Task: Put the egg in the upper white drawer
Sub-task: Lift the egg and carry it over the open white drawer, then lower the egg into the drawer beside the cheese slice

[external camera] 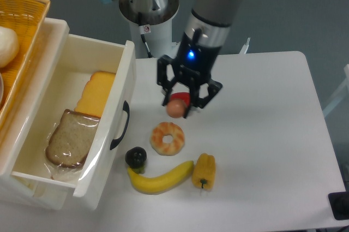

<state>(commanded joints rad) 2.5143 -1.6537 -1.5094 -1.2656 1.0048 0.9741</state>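
Arm came down from the top of the view, wrist pointing down at a slant over the table [262,134]; blue indicator light lit on the wrist housing. The gripper [176,108] hung above the table surface, between the open drawer and the table's middle, its black fingers [166,94] angled down and inward.

Fingers were pinched on the egg [175,108], one on each side of it. Egg was held clear of the table, above and just behind the doughnut, not touching it. Egg appeared pinkish-tan, smooth, nearly round from this angle; its long axis could not be told with certainty, nor which end pointed where. A red pepper [183,98] showed just behind the egg, partly hidden by the gripper.

The upper white drawer [117,112] stood pulled open at left, black handle on its front wall facing the gripper. Inside lay a slice of bread [70,138] in clear wrap and a yellow slice of cheese [96,93] further back. Egg was well to the right of the drawer's front wall, outside it.

On the table near the front: a banana [160,177], a yellow pepper [204,171] just beside its right end, a dark round fruit [136,157] by its left end. A woven yellow basket [19,35] sat at far left behind the drawer.
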